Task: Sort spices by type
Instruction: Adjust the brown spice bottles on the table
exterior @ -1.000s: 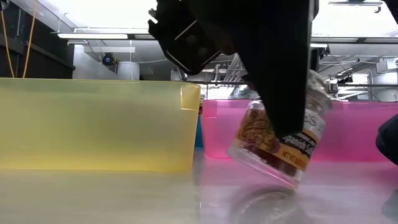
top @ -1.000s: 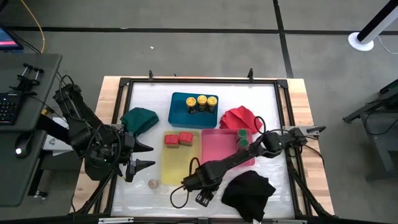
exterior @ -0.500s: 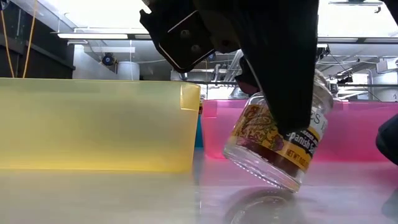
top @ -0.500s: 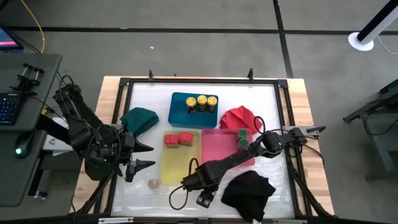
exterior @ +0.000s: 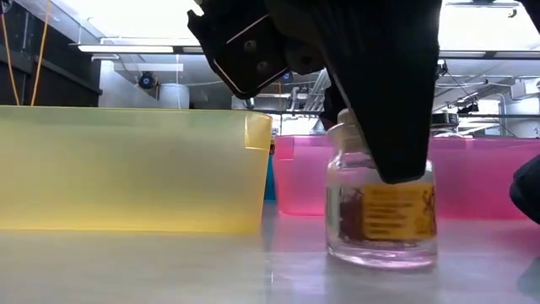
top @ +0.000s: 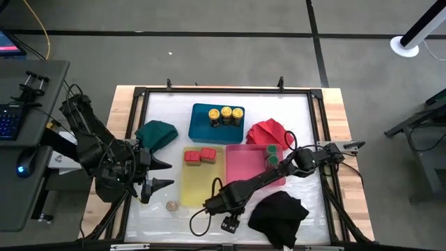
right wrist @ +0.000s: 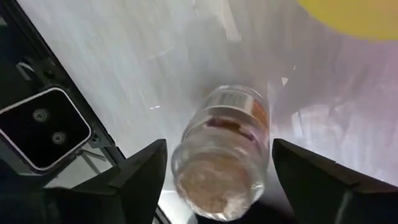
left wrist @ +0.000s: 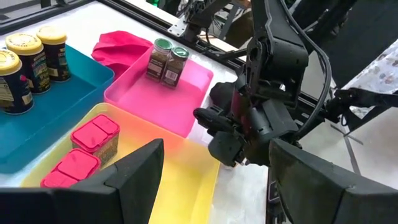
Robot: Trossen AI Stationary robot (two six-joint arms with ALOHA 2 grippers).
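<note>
A small clear spice jar with a pale stopper stands upright on its base near the table's near edge. It also shows from above in the right wrist view. My right gripper reaches down over it, and the arm hides the jar from the high view. My left gripper waits open at the table's left, beside the yellow tray. A silvery-lidded jar stands alone on the table near it. My right gripper comes from above, slanting down, with one finger on either side of the jar's upper part. The jar sits loose between the two fingers. It stands upright with its base on the table.
The blue tray holds three yellow-lidded jars. Two red square-lidded jars are in the yellow tray, and two green-lidded jars in the pink tray. Green, red and black cloths lie around them.
The jar in my right gripper was tilted, with its top leaning over and part of its base off the table. It has swung upright and now stands on its base. Both arms have hardly shifted.
</note>
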